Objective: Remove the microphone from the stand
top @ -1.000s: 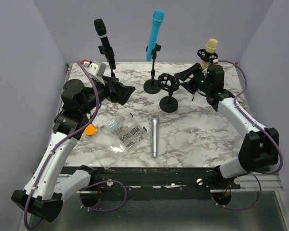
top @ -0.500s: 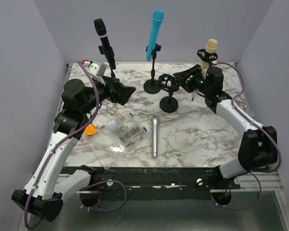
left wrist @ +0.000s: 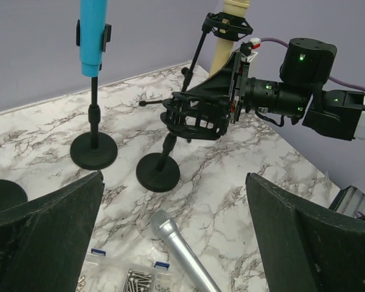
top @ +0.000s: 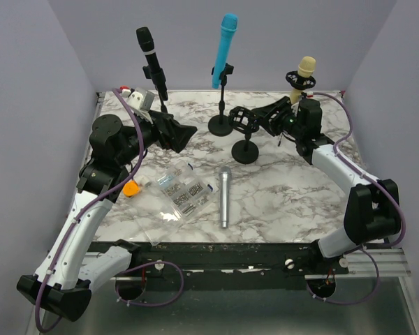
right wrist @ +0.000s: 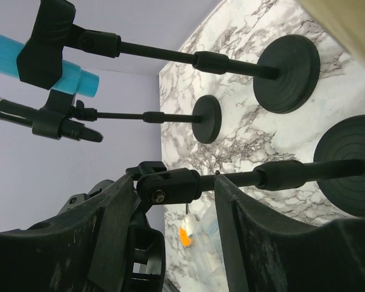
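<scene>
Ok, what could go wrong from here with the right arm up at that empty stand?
1. The right gripper has open fingers straddling the empty stand at its pivot joint. Closing there or pushing sideways could tip it on its small round base.
2. If it fell forward, it might strike the silver microphone lying loose on the table.
3. The cream microphone stands close to that gripper, so a swing back could knock it.

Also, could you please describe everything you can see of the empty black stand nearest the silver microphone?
The empty stand is matte black: round disc base flat on the marble table, short pole, cage-like shock mount on top, holding no microphone. The right gripper straddles its pivot joint with fingers open; whether they touch it is unclear.
</scene>
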`<state>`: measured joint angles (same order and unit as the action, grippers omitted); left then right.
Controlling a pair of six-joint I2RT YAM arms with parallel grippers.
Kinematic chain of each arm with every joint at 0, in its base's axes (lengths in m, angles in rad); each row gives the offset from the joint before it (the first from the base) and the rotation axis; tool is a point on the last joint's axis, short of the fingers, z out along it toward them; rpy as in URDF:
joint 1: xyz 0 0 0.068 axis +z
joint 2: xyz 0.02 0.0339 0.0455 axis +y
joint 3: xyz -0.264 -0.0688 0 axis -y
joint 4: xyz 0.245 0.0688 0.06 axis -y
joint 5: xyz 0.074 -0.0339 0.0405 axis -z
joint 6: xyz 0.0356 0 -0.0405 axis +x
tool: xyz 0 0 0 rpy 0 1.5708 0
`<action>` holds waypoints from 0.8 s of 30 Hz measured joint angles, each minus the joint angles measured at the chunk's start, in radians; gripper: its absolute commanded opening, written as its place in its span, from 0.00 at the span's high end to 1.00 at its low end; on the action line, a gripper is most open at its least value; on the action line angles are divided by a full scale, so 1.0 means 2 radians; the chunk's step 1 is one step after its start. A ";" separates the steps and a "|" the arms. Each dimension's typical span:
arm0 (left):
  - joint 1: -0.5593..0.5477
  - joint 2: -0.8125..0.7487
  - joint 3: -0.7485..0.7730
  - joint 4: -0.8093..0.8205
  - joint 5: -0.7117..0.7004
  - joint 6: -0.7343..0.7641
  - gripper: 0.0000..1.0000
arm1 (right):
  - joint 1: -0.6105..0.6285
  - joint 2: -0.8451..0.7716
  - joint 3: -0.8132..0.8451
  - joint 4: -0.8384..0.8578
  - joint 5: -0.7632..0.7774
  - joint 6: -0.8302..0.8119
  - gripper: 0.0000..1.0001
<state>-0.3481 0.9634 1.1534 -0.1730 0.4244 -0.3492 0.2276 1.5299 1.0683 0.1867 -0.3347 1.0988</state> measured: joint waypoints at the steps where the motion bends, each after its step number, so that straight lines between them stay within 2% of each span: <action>1: 0.000 0.000 0.000 0.000 0.000 0.000 0.01 | 0.000 0.001 0.000 0.001 0.000 0.000 0.44; 24: 0.000 0.007 0.000 0.000 0.008 -0.009 0.01 | 0.001 0.004 -0.050 0.074 0.027 -0.014 0.47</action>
<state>-0.3477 0.9768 1.1534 -0.1726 0.4412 -0.3668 0.2295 1.5375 0.9684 0.3340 -0.2813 1.0710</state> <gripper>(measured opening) 0.982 0.538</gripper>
